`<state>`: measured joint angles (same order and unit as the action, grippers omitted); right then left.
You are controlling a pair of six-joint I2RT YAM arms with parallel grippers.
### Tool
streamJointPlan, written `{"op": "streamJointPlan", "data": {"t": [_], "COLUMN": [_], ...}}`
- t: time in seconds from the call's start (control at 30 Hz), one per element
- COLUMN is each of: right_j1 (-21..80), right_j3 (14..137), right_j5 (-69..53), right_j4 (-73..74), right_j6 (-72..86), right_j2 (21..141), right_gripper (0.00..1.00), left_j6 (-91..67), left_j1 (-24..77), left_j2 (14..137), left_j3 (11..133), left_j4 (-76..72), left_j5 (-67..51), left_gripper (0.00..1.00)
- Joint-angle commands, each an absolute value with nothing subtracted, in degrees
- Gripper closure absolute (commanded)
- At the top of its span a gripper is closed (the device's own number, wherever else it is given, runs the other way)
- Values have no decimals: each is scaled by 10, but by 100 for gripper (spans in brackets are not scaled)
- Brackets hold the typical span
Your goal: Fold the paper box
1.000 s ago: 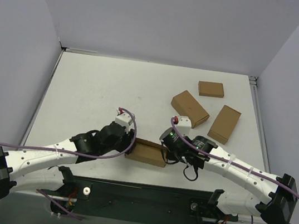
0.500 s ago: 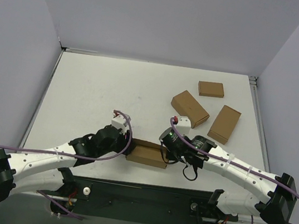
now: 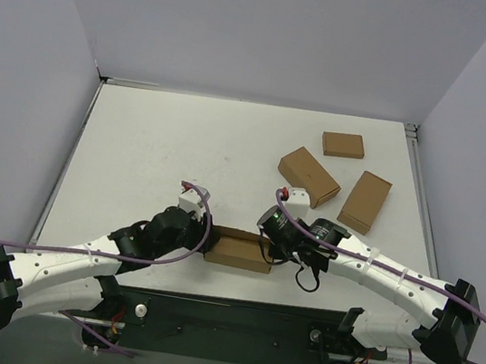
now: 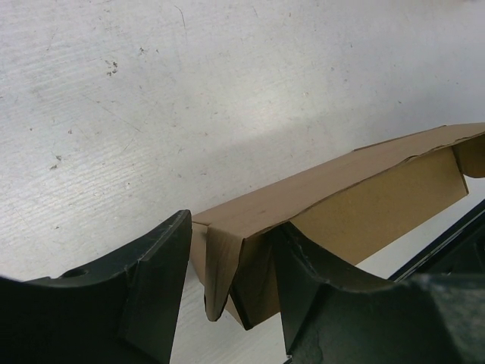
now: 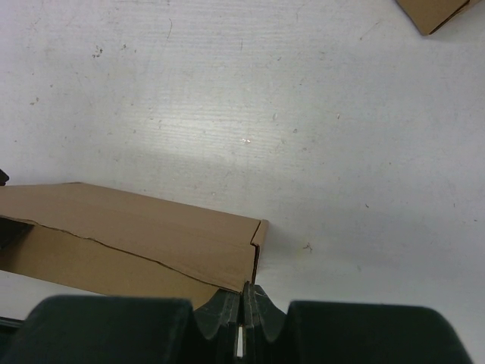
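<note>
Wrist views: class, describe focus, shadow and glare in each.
Left wrist view: fingers dark and blurred, paper box sharper, soft shadow band on the table beyond it. Right wrist view: tiny glare speck on the table, soft shadow beyond the box.

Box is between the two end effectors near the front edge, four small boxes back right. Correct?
No, three small boxes, not four; the top view shows it. The rest stands: the box is between the left end effector and the right end effector near the front edge.

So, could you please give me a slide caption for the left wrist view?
Left gripper straddling one end of the partly folded paper box on the white table.
</note>
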<state>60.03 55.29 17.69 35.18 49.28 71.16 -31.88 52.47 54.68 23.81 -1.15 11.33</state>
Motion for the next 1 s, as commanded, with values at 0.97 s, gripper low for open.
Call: {"op": "streamJointPlan", "data": {"t": [0.97], "right_j1": [672], "right_j3": [492], "right_j5": [241], "right_j4": [371], "right_j6": [585], "right_j2": [713], "right_gripper": [100], "left_j6": [-301], "left_j1": [533], "left_j2": [532], "left_j3": [253], "left_j4": [-1], "left_j5": [101], "left_gripper": [41]}}
